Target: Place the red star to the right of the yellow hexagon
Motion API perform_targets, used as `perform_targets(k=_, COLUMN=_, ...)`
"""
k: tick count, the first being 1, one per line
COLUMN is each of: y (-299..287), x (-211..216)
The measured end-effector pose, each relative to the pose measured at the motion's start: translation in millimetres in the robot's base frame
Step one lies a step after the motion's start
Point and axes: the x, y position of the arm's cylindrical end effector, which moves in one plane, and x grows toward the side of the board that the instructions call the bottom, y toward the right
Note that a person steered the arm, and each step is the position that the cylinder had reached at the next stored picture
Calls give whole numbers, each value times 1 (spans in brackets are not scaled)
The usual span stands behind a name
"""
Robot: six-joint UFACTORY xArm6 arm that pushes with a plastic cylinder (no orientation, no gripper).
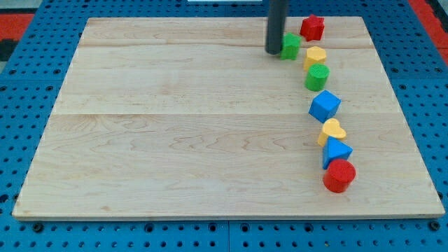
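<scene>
The red star [312, 28] lies near the view's top edge of the wooden board [175, 126], right of centre. The yellow hexagon [316, 56] lies just below it, with a small gap between them. My tip [273, 51] rests on the board at the left side of a small green block [290, 46], touching it or nearly so. The green block sits between my tip and the two task blocks. My tip is left of the red star and slightly lower, not touching it.
Below the yellow hexagon a column of blocks runs down the view's right side: a green cylinder [317, 77], a blue cube [325, 106], a yellow heart [333, 130], a blue triangle [337, 152] and a red cylinder [339, 176]. A blue pegboard [28, 231] surrounds the board.
</scene>
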Motion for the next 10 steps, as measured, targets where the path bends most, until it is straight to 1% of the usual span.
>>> perform_targets(k=1, y=26, x=-4)
perform_targets(k=4, y=11, x=-8)
perform_targets(k=6, y=5, x=-58)
perform_targets(k=7, y=14, x=-80)
perform_targets(k=8, y=28, x=-94)
perform_targets(k=10, y=45, x=-94)
